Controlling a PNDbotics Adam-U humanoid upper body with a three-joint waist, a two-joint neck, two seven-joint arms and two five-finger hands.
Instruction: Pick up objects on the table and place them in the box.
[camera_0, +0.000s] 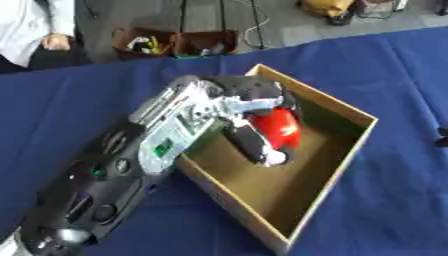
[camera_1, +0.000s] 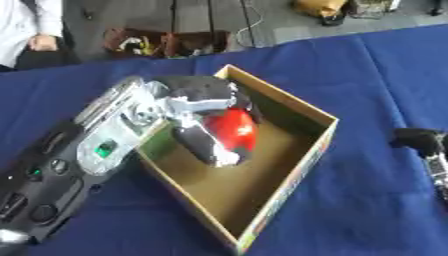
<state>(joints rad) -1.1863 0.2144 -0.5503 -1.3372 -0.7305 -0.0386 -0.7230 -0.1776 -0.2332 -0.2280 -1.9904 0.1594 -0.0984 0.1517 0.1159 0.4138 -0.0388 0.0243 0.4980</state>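
Left eye view shows the left hand inside the box, fingers curled around a red object held near the box's middle, toward the far end. Blue cloth covers the table. Right hand shows at 3 o'clock in the right eye view; I cannot tell its fingers' state.

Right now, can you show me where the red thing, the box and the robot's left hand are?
red thing (camera_0: 282, 128): left eye view, its shiny side.
box (camera_0: 353, 114): left eye view, far rim.
left hand (camera_0: 249, 92): left eye view, back of the hand.
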